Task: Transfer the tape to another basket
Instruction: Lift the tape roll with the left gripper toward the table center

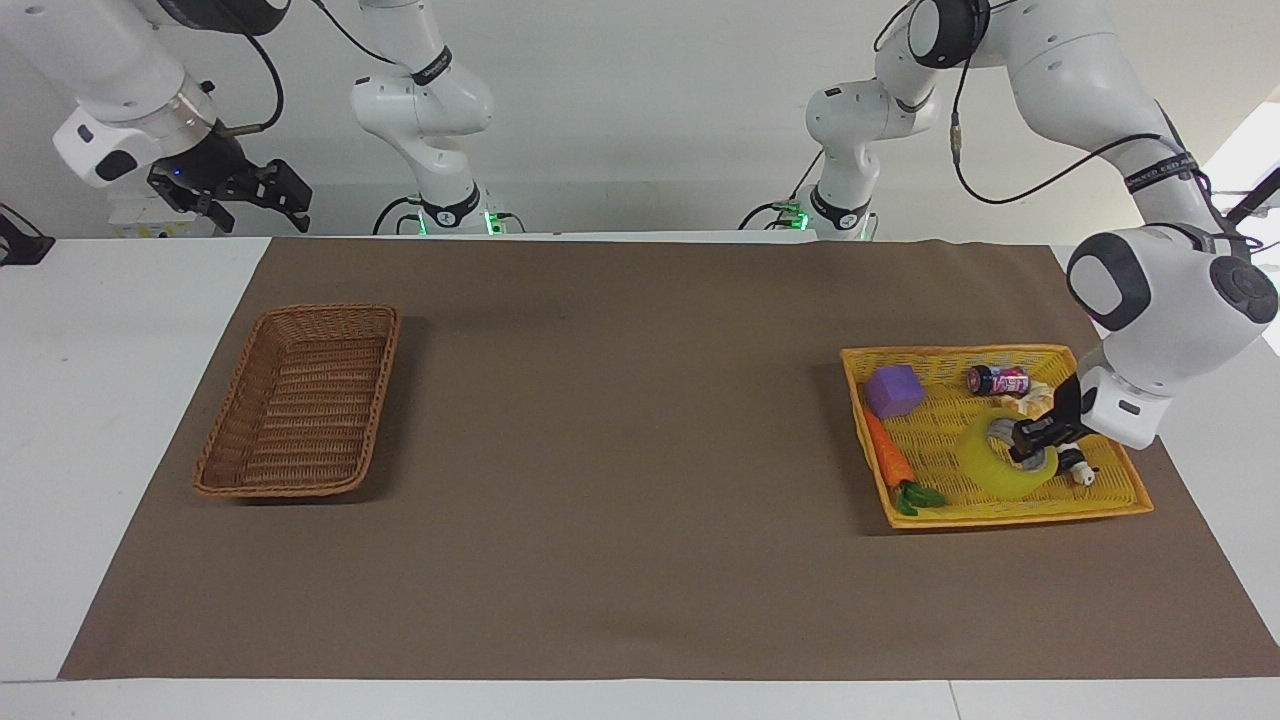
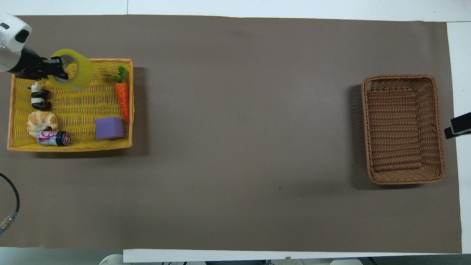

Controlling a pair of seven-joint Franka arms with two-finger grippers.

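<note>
The tape (image 1: 995, 462), a yellow roll with a white core, hangs tilted just above the yellow tray, gripped at its rim by my left gripper (image 1: 1034, 445). In the overhead view the tape (image 2: 75, 70) covers the tray's edge farthest from the robots, with the left gripper (image 2: 56, 70) shut on it. The brown wicker basket (image 1: 300, 400) sits empty at the right arm's end of the table and also shows in the overhead view (image 2: 403, 129). My right gripper (image 1: 255, 195) waits open in the air beside that basket; its tip shows in the overhead view (image 2: 458, 129).
The yellow tray (image 1: 940, 440) at the left arm's end holds a carrot (image 1: 888, 455), a purple block (image 1: 894, 390), a croissant (image 2: 40, 120), a small can (image 1: 998, 380) and a panda figure (image 2: 38, 99). A brown mat covers the table between tray and basket.
</note>
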